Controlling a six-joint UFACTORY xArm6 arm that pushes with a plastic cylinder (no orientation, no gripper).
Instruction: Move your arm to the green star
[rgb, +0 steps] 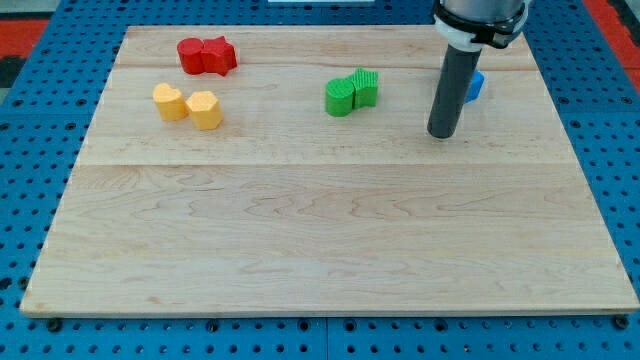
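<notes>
While my tip rests right of green star | no pincer; open board below

1. A robotics lab or test bench is showing here, not a home or a shop.
2. A pale wooden board, joined from planks, is lying flat as a bare work surface.
3. Blue perforated panels, dotted with regular rows of holes like a mounting grid, are surrounding the board on every side.
4. A dark rod under a black and white machine collar is hanging over the board.
5. Small painted blocks, such as a red pair and a yellow pair, are sitting about as test pieces.
</notes>
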